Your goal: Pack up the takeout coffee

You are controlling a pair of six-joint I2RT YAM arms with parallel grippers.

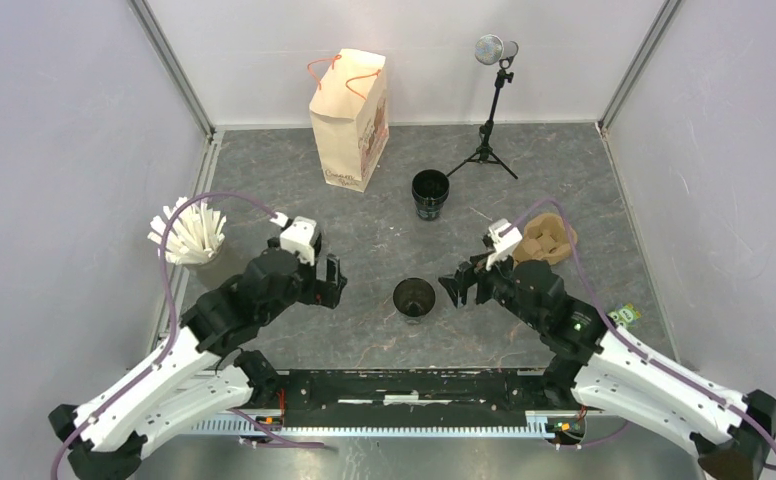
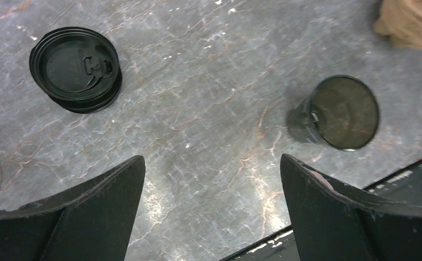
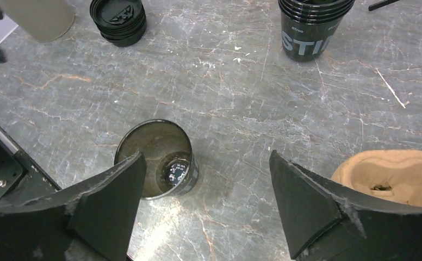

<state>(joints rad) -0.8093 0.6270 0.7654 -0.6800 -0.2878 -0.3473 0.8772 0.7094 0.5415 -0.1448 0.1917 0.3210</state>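
Lidless black cup (image 1: 414, 297) is standing upright on the bench (image 1: 364, 230), mouth up, long axis vertical. Its interior is reading dark, possibly empty; cannot settle it from these views.

Right hand (image 1: 457, 285) is hovering just to the cup's right, fingers spread wide and gripping nothing. In the right wrist view the cup is sitting beside one finger (image 3: 105, 206), off-centre in the gap and apparently untouched. Left hand (image 1: 337, 283) is hanging on the cup's left, farther off, also spread and empty. Right hand is judged the nearer.

Stack of black lids (image 2: 76, 69) is lying away from the cup on the left arm's side. Stack of nested cups (image 1: 430, 193) is standing behind the cup, with the paper bag (image 1: 349, 118) farther behind. Pulp carrier (image 1: 547, 240) is sitting behind-right of the cup.

Lidding looks to be the pending step, so the coming move is probably turning on bringing a lid across to this cup.
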